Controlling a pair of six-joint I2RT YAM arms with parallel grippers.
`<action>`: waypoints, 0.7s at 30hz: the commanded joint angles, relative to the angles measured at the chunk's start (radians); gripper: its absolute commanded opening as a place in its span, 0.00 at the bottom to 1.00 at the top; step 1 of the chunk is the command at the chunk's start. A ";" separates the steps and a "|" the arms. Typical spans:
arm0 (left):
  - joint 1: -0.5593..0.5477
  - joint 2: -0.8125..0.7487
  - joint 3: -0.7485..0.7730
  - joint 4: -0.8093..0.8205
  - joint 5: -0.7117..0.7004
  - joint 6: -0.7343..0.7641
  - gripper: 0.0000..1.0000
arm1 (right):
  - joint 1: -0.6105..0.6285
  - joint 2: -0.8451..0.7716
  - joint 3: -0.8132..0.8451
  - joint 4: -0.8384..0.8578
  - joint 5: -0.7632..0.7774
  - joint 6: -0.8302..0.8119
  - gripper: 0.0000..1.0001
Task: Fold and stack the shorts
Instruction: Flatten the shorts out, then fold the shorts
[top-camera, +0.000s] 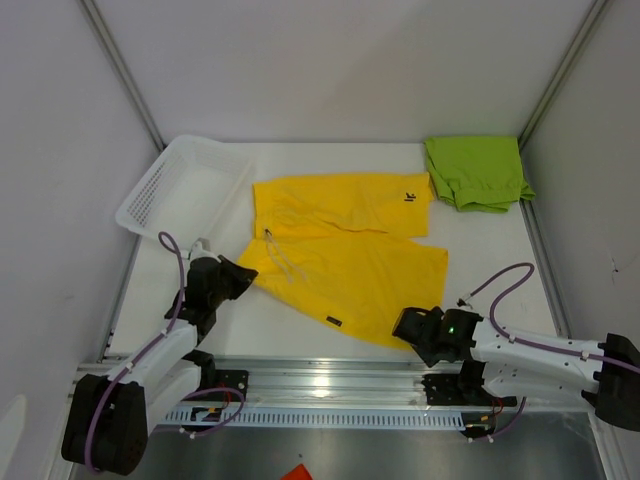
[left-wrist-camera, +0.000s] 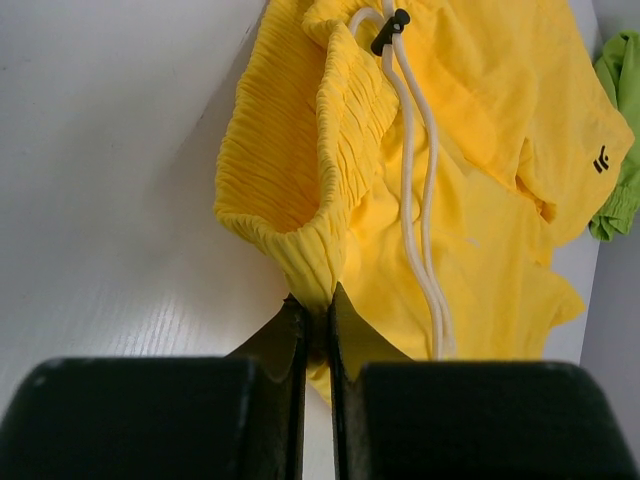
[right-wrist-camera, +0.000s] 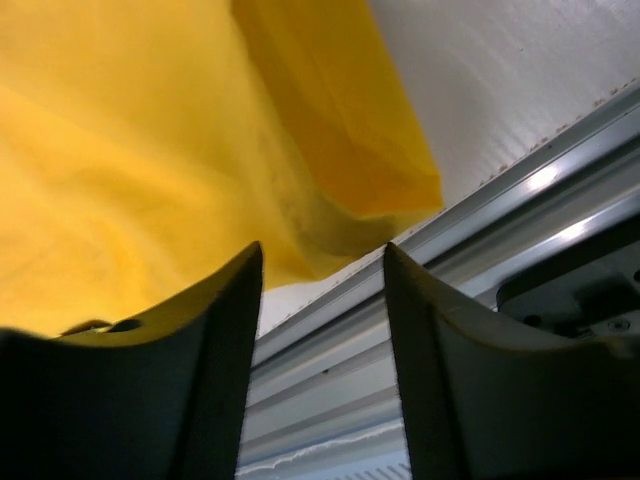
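1. The yellow shorts (top-camera: 345, 255) lie spread in the middle of the table (top-camera: 490, 260). Their long axis runs left to right, with the waistband (left-wrist-camera: 300, 180) at the left and the two leg hems at the right
2. The left gripper (left-wrist-camera: 318, 310) is clamped on the near-left corner of the waistband, a pleat of gathered fabric pinched between its jaws. The white drawstring (left-wrist-camera: 415, 200) trails loose just to the right
3. The right gripper (right-wrist-camera: 322, 290) has its jaws apart and empty. It sits low at the near edge, with the near leg's hem corner (right-wrist-camera: 400, 190) just beyond its tips, on the far side
4. Each arm therefore stands at its own end of the near edge, and the rest of the garment lies away from both, towards the far side
5. The likely next step is for the right jaws to reach that hem corner and close on it. Both arms could then carry the near leg over the far one
6. The green shorts (top-camera: 475, 172) rest folded at the far right corner, well apart. The white basket (top-camera: 170, 185) stands at the far left
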 joint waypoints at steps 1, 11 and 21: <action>-0.005 -0.022 -0.004 0.000 -0.025 0.014 0.00 | 0.005 -0.022 -0.040 0.025 0.071 0.103 0.50; -0.005 -0.033 0.002 -0.038 -0.032 0.026 0.00 | 0.008 -0.019 -0.026 0.016 0.063 0.060 0.07; -0.005 -0.059 0.041 -0.153 -0.019 0.055 0.00 | 0.009 0.034 0.297 -0.303 0.304 -0.029 0.00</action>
